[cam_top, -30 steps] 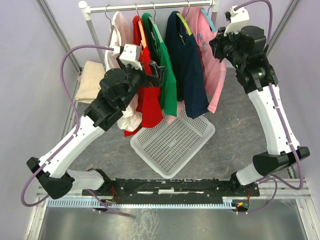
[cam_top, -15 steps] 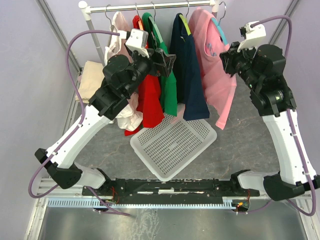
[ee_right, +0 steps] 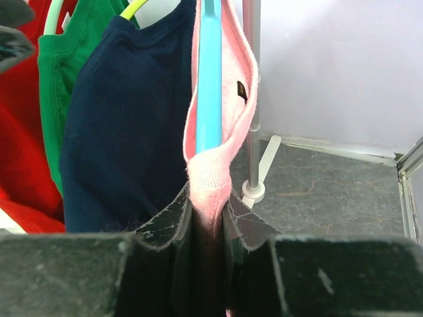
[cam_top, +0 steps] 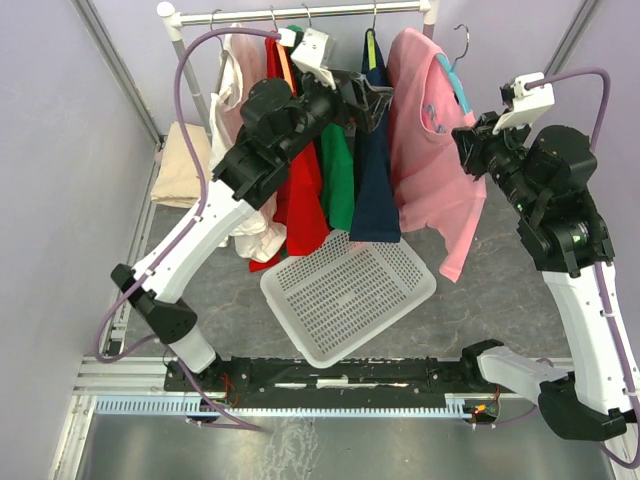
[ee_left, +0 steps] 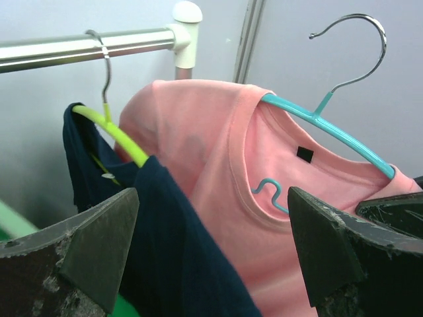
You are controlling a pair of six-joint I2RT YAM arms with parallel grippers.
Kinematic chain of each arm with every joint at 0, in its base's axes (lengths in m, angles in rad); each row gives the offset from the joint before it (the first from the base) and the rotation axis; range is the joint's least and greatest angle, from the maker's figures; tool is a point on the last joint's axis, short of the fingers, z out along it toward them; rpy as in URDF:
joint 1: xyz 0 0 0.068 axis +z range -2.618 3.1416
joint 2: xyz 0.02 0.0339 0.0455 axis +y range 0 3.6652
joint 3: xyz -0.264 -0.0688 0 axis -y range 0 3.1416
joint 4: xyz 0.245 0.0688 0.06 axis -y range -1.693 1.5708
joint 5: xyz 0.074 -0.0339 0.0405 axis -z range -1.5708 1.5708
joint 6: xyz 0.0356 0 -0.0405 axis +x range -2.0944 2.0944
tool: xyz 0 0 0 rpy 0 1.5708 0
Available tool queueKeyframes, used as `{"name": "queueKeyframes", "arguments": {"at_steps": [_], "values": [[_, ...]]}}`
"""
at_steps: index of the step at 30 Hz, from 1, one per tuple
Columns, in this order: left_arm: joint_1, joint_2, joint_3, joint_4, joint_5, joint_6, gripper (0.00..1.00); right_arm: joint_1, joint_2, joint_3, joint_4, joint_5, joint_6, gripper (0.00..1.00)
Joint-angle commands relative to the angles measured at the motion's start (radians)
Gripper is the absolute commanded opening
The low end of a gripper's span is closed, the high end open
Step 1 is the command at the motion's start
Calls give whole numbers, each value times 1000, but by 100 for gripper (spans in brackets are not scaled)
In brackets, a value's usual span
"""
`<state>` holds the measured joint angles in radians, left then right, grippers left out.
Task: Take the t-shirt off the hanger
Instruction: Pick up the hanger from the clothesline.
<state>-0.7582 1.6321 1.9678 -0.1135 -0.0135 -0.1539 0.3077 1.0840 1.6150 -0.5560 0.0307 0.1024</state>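
Four garments hang on the horizontal metal rail (cam_top: 300, 13): a white shirt (cam_top: 238, 70), a red shirt (cam_top: 300, 205), a green shirt (cam_top: 338, 180) and a navy shirt (cam_top: 376, 190) on a yellow-green hanger (ee_left: 119, 135). The pink cotton t-shirt (cam_top: 430, 170) sits on a teal plastic hanger (ee_left: 330, 122) whose wire hook (ee_left: 357, 39) is clear of the rail, beyond its right end. The right gripper (ee_right: 208, 205) is clamped on the pink shoulder fold at the hanger's tip. The left gripper (ee_left: 211, 218) hovers with jaws spread wide at the navy collar, which lies between it and the pink shirt. The left arm crosses the red and green shirts. A white perforated plastic basket (cam_top: 345, 295) rests on the table below, and a folded beige cloth (cam_top: 180, 165) lies far left.
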Motion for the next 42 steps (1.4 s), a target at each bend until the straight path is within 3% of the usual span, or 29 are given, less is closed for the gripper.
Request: {"name": "queueKeyframes", "arguments": {"at_steps": [1, 9, 21, 42], "values": [[-16, 67, 87, 57, 37, 60, 99, 4, -35, 6, 127, 3, -9, 1], [-25, 145, 145, 61, 40, 60, 100, 4, -25, -4, 175, 4, -19, 1], [-27, 50, 17, 47, -4, 77, 100, 4, -45, 60, 189, 81, -107, 1], [-26, 5, -41, 33, -31, 76, 100, 4, -126, 110, 187, 171, -276, 1]]}}
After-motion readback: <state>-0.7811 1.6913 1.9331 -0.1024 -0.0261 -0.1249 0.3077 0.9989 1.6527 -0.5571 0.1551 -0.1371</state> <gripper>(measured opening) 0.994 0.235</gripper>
